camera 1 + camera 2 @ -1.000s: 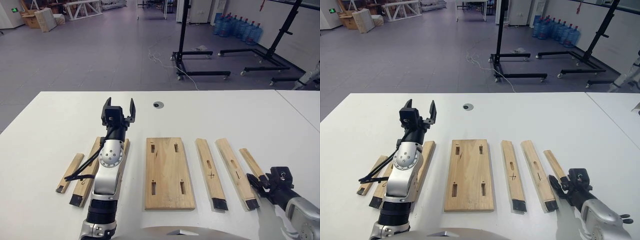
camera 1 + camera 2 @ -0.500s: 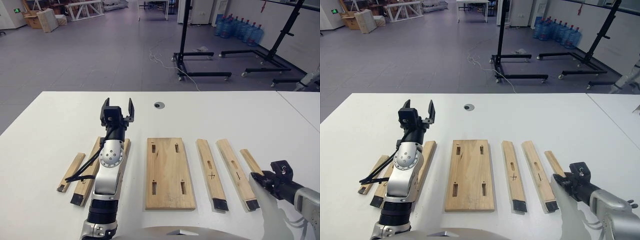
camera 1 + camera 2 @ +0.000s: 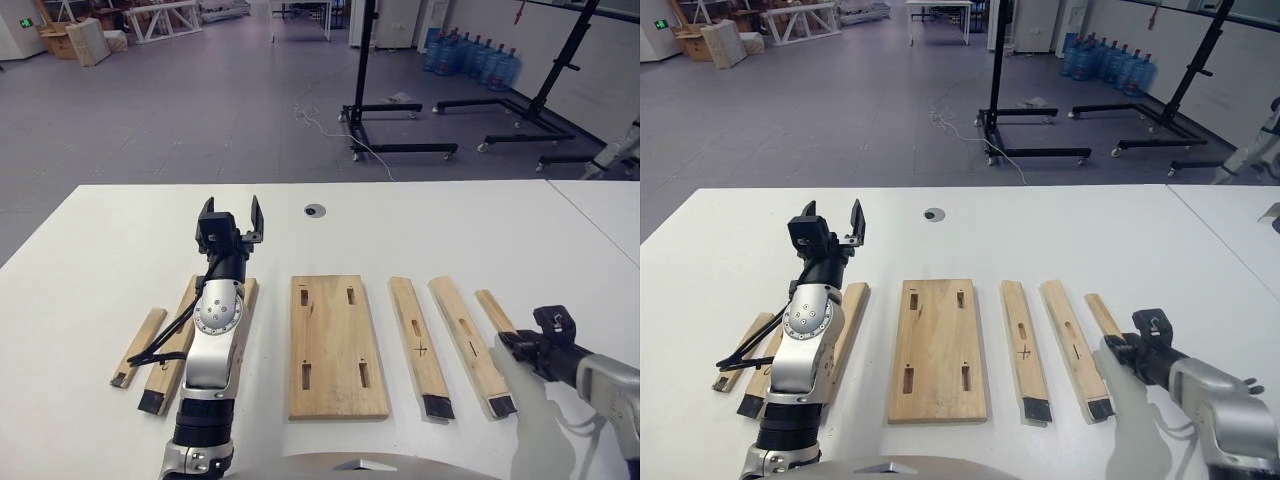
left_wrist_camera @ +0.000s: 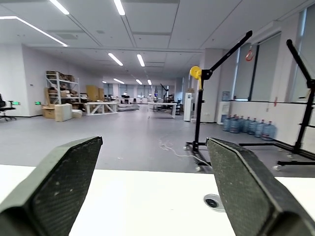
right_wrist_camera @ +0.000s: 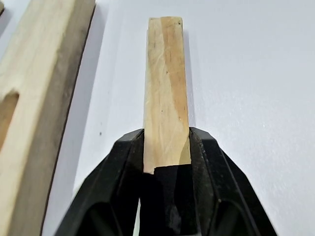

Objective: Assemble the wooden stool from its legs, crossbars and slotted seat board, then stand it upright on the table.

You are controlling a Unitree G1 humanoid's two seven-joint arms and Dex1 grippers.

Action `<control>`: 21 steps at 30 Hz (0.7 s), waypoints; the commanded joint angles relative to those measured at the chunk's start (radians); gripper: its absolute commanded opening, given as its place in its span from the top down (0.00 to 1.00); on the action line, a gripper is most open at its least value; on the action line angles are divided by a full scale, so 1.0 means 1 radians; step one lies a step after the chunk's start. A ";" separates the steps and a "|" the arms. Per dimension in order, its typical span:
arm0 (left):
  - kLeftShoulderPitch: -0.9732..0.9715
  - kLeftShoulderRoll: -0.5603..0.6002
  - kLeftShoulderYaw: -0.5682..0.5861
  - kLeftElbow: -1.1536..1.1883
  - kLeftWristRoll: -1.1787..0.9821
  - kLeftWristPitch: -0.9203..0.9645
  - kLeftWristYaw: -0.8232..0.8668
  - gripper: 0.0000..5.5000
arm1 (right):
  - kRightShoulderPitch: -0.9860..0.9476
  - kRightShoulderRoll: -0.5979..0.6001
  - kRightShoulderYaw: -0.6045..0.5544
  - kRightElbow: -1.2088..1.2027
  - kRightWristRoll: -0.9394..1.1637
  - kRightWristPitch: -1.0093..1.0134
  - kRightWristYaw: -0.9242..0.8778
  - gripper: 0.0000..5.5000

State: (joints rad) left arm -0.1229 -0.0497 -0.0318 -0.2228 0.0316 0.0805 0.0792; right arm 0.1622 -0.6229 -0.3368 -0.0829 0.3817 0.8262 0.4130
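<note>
One slotted seat board (image 3: 338,345) lies flat in the middle of the white table (image 3: 90,240), with four slots cut through it. Four long, black-tipped legs flank it, two on each side. To its right, the inner right leg (image 3: 418,345) is just beside the board and the outer right leg (image 3: 468,345) is next out, each with a slot in its face. To its left, the inner left leg (image 3: 248,298) is mostly covered by the left arm, and the outer left leg (image 3: 165,380) lies beyond it. There are two shorter crossbars, one at each end of the row. The left crossbar (image 3: 138,345) is farthest left of the board. The right crossbar (image 3: 493,308) is farthest right, just beside the outer right leg. The right gripper (image 5: 166,135) is clamped on the near, black-wrapped end of the right crossbar, with one finger on each long side. The bar points away from this gripper, roughly parallel to the board; whether it is raised off the table cannot be told. The left gripper (image 3: 229,222) hovers off the board's far left corner, past the far ends of the left legs. Its fingers (image 4: 64,172) are spread wide with nothing between them. A round grommet (image 3: 315,210) sits in the table beyond the board's far end.
</note>
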 commanded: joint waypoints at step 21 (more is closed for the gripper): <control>-0.146 0.093 0.267 -0.162 -1.187 0.644 -0.404 0.30 | -0.463 0.315 0.611 -0.163 -0.189 -0.694 0.220 0.77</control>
State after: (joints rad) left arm -0.2520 0.0194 0.2228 -0.3569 -1.0793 0.6871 -0.3359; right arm -0.3034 -0.3096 0.2519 -0.2426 0.2115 0.1484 0.6193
